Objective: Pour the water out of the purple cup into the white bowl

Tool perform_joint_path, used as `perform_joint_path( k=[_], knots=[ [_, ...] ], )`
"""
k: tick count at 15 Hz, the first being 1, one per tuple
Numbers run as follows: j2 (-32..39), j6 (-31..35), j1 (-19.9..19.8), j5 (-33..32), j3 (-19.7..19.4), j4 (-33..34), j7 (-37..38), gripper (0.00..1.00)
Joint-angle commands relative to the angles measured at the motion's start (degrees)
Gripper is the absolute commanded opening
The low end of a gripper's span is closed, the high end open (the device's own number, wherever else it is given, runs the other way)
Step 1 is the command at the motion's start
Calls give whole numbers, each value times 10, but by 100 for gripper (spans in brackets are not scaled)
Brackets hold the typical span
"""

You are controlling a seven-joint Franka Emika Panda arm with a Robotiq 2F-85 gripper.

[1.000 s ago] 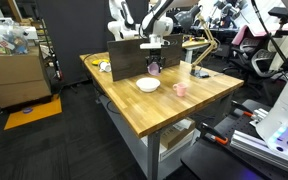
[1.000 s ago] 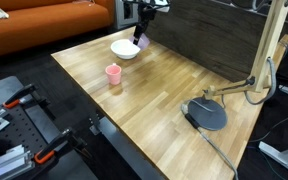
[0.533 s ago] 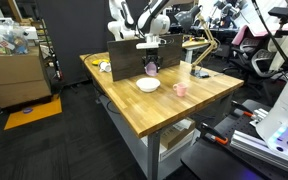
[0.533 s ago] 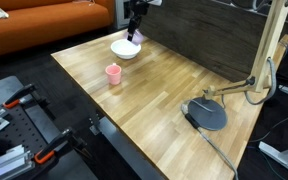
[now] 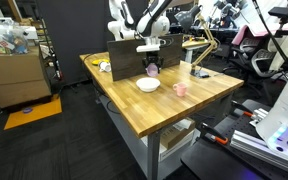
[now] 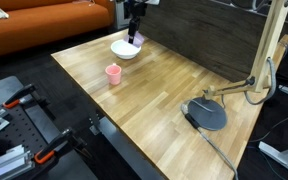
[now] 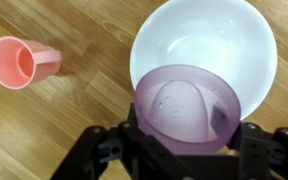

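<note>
The wooden tabletop (image 6: 174,90) carries a pink cup (image 6: 113,73), nearest in an exterior view. Beyond it sits the white bowl (image 6: 123,50). In the wrist view, the pincer (image 7: 187,128) is clamped around the purple cup (image 7: 182,100), held over the bowl's rim.
</note>
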Motion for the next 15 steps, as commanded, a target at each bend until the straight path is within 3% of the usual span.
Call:
perform_joint_path(
  k=[1, 8, 15],
  knots=[
    [-10, 42, 8, -28, -5, -21, 11, 49],
    [-8, 75, 18, -47, -7, -30, 20, 49],
    [-1, 118, 40, -110, -24, -33, 56, 49]
  ],
)
